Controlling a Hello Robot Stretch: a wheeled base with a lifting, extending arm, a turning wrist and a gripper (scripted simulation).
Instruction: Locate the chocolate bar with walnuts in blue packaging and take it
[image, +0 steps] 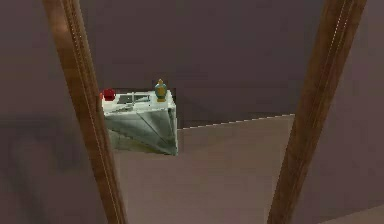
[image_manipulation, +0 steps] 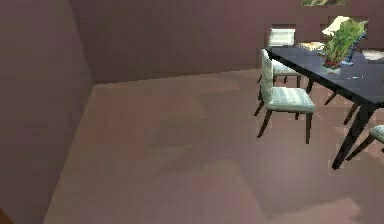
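Forward view, nearest: two brown wooden posts, one at the left and one at the right, both running from the top edge to the bottom edge. Bare pinkish-brown floor lies between them.

Beyond the posts, just beside the left one, shows the end of a pale counter against the dark purple wall. On its top are a small red thing beside the post and an olive, bottle-like thing near the right end, set apart from each other. Both are too small to name.

Arm side view: an open stretch of floor, with a wall at the left. Farther out at the right is a dark table, with a pale green chair drawn up beside it. A leafy plant stands on the table, and a second chair sits at the far end.

Chocolate bar: I cannot tell where it is; nothing seen has a shape or colour that bears the name.

Tool: I cannot tell its state.
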